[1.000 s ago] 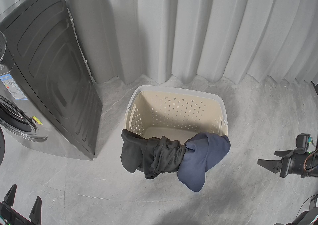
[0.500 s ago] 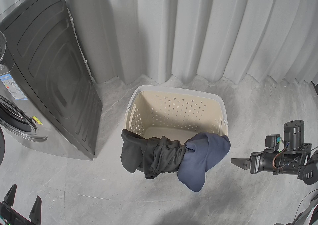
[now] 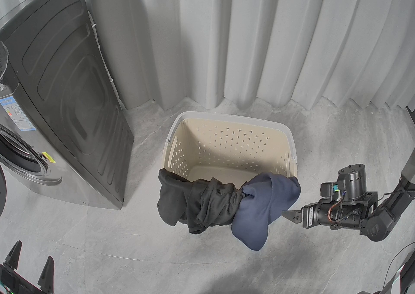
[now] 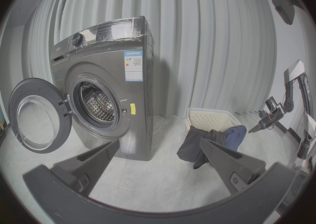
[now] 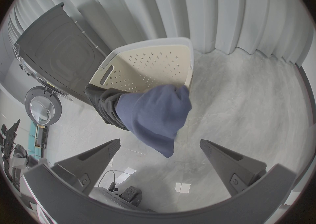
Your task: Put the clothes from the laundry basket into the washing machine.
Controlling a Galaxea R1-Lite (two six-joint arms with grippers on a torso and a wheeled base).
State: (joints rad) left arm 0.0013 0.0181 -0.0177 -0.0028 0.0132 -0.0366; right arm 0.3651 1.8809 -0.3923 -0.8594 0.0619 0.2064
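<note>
A cream laundry basket (image 3: 229, 118) stands on the floor mid-scene. Over its near rim hang a dark grey garment (image 3: 194, 202) and a blue garment (image 3: 264, 206). My right gripper (image 3: 290, 216) is open, level with the blue garment and just right of it, apart from the cloth. In the right wrist view the blue garment (image 5: 154, 112) hangs just ahead of the open right gripper (image 5: 159, 142). My left gripper (image 3: 30, 262) is open and low at the near left, empty. The washing machine (image 3: 65, 91) stands at the left with its drum (image 4: 95, 102) exposed.
The machine's round door (image 4: 36, 116) is swung wide open to the side of the drum. White curtains (image 3: 259, 27) close off the back. Bare grey floor (image 3: 129, 238) lies between the basket and the machine.
My right arm has swung in from the right edge toward the blue garment, its gripper now close beside it. The left gripper and the clothes have not moved.
</note>
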